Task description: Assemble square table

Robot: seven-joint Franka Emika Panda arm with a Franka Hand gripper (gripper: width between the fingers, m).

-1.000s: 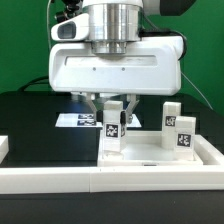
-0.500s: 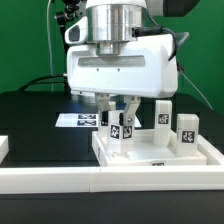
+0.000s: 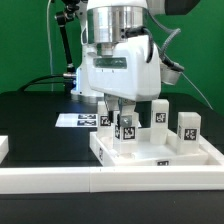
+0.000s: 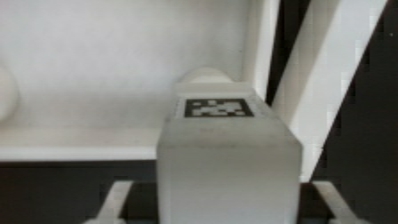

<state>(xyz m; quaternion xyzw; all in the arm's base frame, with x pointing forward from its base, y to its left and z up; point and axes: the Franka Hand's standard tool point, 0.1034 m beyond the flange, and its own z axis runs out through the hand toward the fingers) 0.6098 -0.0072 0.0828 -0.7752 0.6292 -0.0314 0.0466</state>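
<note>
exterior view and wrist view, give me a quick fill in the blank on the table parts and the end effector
1. The end effector is shut on a white ____ that it holds upright over the tabletop.
2. Counting the held leg, the number of legs on or over the tabletop in the exterior view is ____.
3. The marker board lies on a table surface whose colour is ____.
4. Each leg carries a black-and-white ____.

Missing words: leg; four; black; tag

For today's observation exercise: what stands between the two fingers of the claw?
In the exterior view, the claw has a white tagged leg between its fingers, standing upright on the tabletop. The wrist view shows the same leg filling the gap.
</note>
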